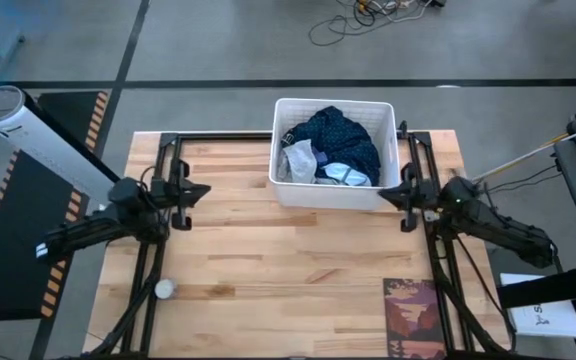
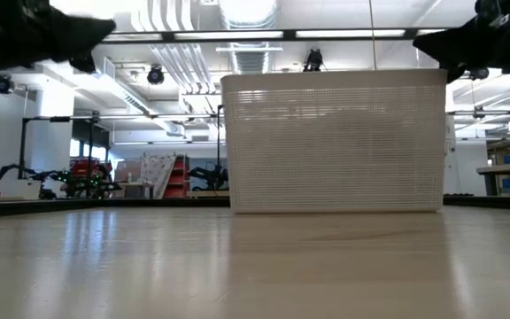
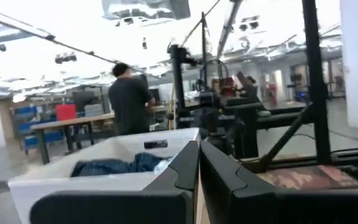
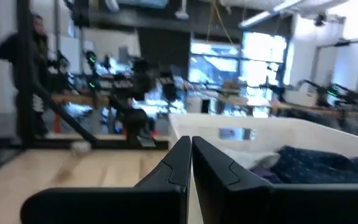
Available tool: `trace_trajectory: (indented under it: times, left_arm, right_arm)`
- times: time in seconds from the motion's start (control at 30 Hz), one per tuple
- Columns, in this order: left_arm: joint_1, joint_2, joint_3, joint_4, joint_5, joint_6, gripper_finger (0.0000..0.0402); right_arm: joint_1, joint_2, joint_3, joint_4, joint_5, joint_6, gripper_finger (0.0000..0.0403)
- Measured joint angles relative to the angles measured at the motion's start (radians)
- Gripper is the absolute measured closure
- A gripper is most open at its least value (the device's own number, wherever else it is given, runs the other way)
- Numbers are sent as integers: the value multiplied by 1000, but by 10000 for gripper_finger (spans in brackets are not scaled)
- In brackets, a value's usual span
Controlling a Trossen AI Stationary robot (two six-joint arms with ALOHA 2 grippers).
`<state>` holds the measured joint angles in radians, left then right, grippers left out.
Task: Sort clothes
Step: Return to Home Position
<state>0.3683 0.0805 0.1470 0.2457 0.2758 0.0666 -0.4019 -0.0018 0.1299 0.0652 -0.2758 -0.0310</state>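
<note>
Clothes lie in the bin, so the left gripper and right gripper, both closed and empty, need only park clear of its walls.

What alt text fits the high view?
A white laundry bin full of clothes stands at the far edge of the table; the left gripper and right gripper hang shut to either side. A dark red mat lies at the front right.

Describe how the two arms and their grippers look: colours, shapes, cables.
Both arms are black, built of slim jointed segments. The left arm bears a small white mark; thin cables run near the right arm. The left gripper and right gripper each have two flat, matte black fingers with angled tips.
</note>
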Motion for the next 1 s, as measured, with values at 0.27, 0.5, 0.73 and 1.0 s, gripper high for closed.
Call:
trace_trajectory:
  times: [0.27,0.5,0.73,1.0]
  left_arm:
    - [-3,-13,-105,60,-10,-79,401]
    - [-5,-52,-118,54,-5,-73,401]
    - [-5,-62,-118,37,-5,-76,401]
    - [-5,-61,-123,20,-42,-73,401]
  right_arm:
    - [0,1,-70,8,-20,41,403]
    - [2,1,-103,1,-12,66,403]
    - [28,2,-103,40,39,90,403]
    - [130,19,-104,46,156,113,403]
